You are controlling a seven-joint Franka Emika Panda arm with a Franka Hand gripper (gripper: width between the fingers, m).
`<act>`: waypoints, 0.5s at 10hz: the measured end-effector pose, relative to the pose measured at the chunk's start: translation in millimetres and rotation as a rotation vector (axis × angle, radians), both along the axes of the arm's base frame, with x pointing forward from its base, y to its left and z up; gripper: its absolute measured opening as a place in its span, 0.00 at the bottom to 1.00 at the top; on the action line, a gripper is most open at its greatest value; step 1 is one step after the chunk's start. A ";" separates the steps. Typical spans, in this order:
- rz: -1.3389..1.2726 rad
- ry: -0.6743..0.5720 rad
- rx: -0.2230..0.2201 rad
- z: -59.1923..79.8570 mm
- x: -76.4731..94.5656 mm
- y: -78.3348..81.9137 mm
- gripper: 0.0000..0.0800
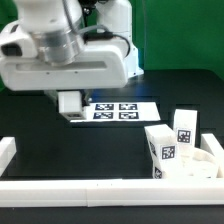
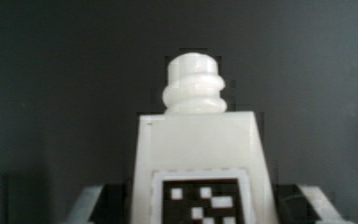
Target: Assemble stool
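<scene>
The arm's bulky white body fills the upper part of the exterior view, and its end effector (image 1: 70,104) hangs above the black worktop (image 1: 60,150), just beside the marker board (image 1: 115,110), which lies flat with its four tags facing up; in the wrist view a white stool leg (image 2: 197,150) stands between the dark fingers (image 2: 91,205), its ribbed peg pointing away from the camera and a black-and-white tag on its near face; the fingers sit close against both sides of the leg, so the end effector appears closed on it, though the contact itself is hard to see; at the exterior view's lower right the round seat (image 1: 200,165) rests on the worktop against the long white border rail (image 1: 90,185), with two more tagged legs, a front one (image 1: 162,152) and a rear one (image 1: 187,126), standing upright at it; whether they sit in its sockets cannot be told.
</scene>
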State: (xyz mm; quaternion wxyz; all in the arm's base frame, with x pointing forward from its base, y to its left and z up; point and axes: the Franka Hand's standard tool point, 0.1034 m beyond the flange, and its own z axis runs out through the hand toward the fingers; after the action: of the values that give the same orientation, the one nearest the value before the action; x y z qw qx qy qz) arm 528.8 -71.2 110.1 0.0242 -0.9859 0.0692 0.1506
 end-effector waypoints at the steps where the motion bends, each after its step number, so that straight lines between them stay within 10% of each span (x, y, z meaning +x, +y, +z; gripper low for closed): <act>1: 0.020 -0.105 0.002 27.9 16.8 30.7 0.41; 3: 0.040 -0.304 -0.018 41.9 17.7 56.2 0.41; 5: 0.035 -0.415 -0.052 38.0 22.7 48.4 0.41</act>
State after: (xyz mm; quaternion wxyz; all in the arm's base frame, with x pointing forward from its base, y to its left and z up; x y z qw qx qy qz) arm 551.5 -22.8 148.1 0.0098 -0.9971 0.0493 -0.0569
